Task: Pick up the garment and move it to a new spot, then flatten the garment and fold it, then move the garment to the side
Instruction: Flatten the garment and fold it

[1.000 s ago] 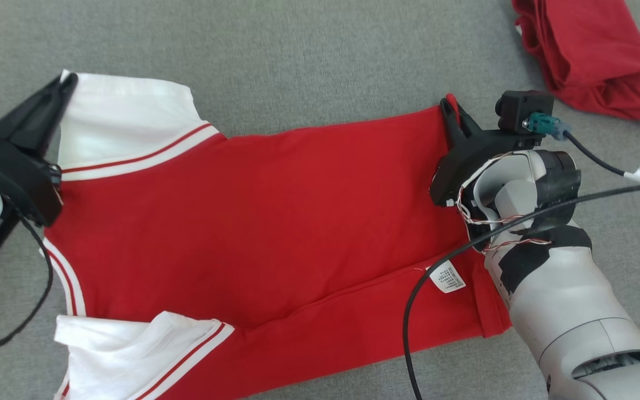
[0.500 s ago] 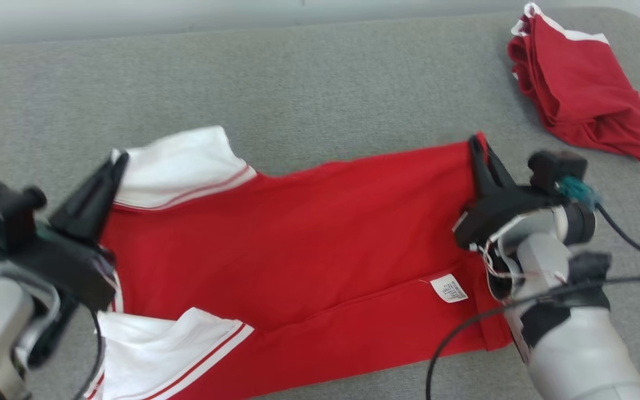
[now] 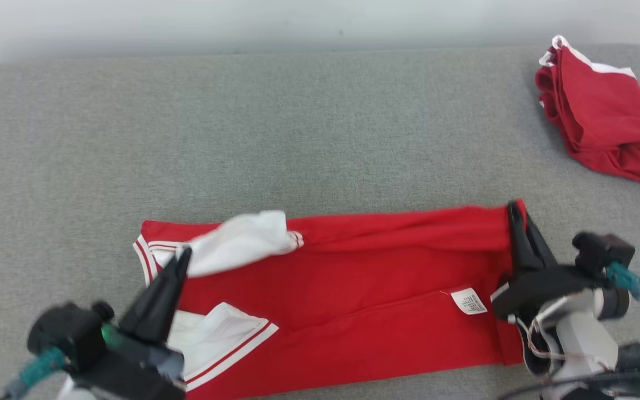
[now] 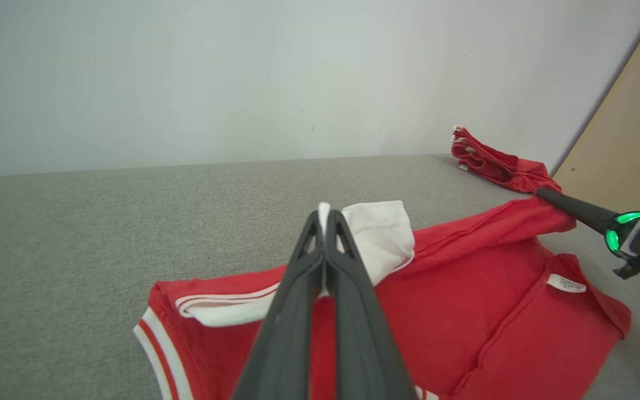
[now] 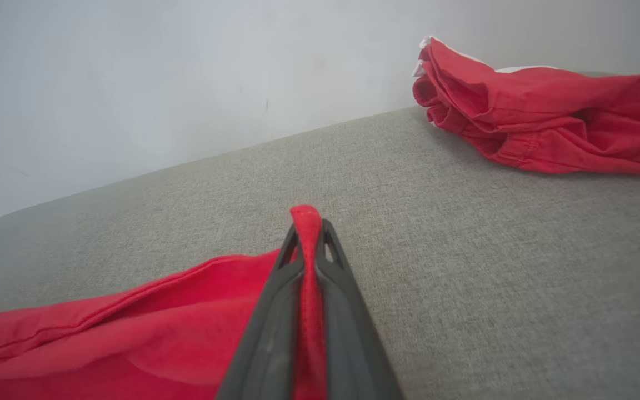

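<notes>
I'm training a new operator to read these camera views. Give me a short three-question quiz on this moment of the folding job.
1. True or false: the right gripper is shut on an edge of the red garment.
2. What does the left gripper pinch? A) the white sleeve B) the red hem C) nothing
3. Fill in: the second red garment lies at the far ___ corner of the grey surface.
Key: 1 true; 2 A; 3 right.
</notes>
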